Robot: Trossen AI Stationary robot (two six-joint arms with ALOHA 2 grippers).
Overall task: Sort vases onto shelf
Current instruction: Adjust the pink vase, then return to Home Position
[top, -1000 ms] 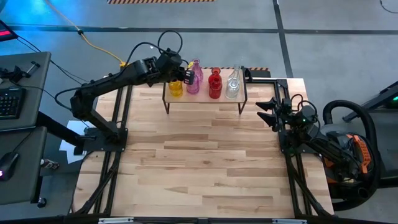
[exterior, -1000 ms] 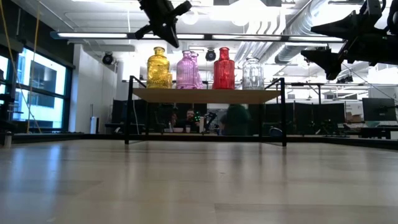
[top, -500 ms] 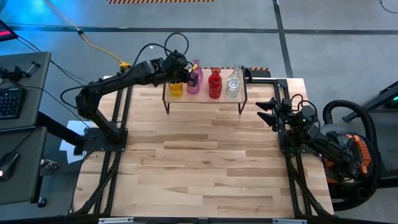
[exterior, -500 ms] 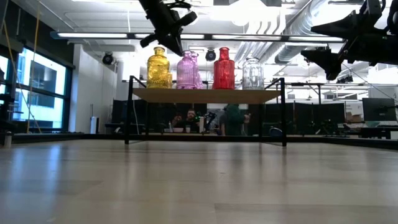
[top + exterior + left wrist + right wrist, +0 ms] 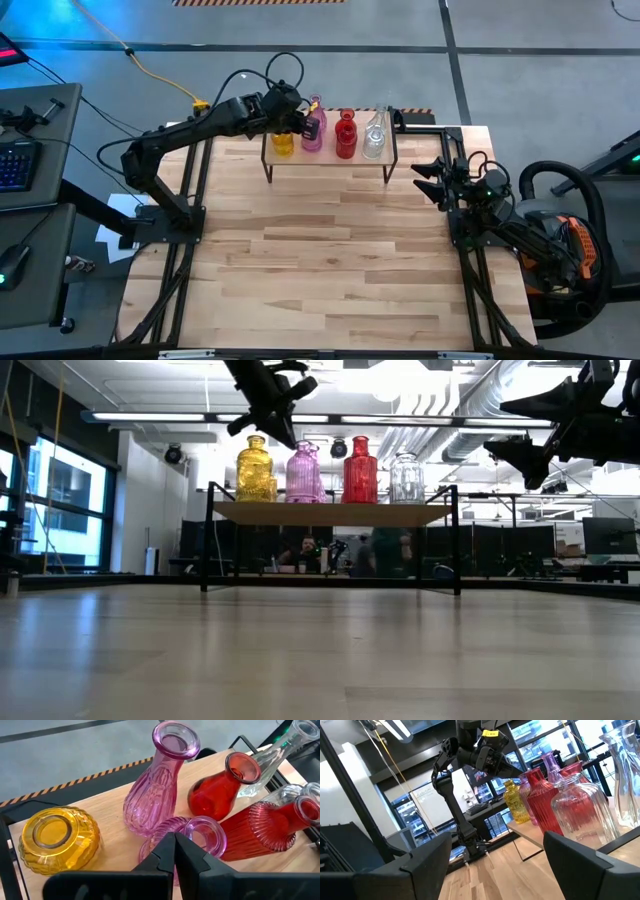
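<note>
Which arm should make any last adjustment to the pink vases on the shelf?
Left. The left gripper hangs right over the pink vases on the shelf, fingers shut. The right gripper waits open beside the shelf's far end.

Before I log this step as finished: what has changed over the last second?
The left gripper moved slightly down over the pink vases, jaws shut and empty. The front pink vase shifted slightly to the right, the other vases on the shelf kept their places, and the right gripper stayed open beside the shelf.
</note>
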